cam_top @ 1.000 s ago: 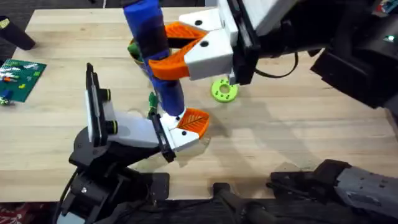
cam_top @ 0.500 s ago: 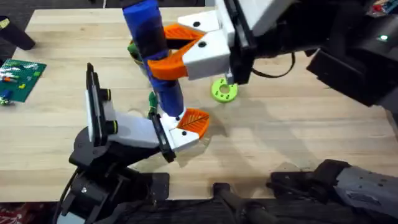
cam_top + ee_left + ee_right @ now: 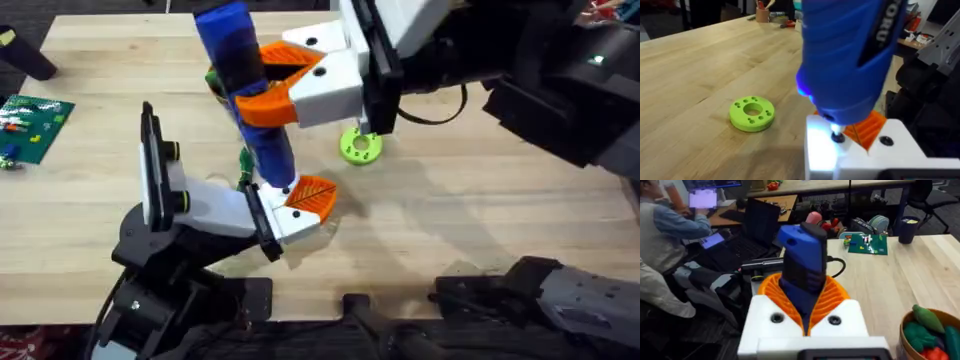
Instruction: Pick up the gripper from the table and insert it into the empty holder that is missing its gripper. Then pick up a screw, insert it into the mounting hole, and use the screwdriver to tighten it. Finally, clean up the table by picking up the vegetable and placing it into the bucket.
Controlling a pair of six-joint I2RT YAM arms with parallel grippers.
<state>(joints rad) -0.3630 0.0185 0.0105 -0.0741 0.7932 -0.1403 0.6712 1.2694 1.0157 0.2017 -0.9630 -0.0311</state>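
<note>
My right gripper (image 3: 275, 92) (image 3: 802, 307) is shut on the blue screwdriver (image 3: 250, 90) (image 3: 802, 265), holding it nearly upright. Its bit (image 3: 838, 137) presses into a hole of the white wedge-shaped gripper (image 3: 305, 203) (image 3: 860, 145) with the orange ribbed pad, which sits at the end of my left gripper (image 3: 300, 210). The black screw shows at the bit's tip. A light glows at the screwdriver's nose. The dark-green vegetable (image 3: 244, 160) lies just left of the screwdriver. The tan bucket (image 3: 213, 82) (image 3: 922, 340) stands behind it with toy pieces inside.
A bright-green disc with holes (image 3: 360, 145) (image 3: 752, 113) lies right of the screwdriver. A green toy-brick baseplate (image 3: 35, 125) sits at the table's left edge, with a black object (image 3: 25, 55) behind it. Bare wood stretches across the right half.
The right arm has edged slightly left, tilting the screwdriver's top that way. The left arm and the bit's contact point have stayed put.
</note>
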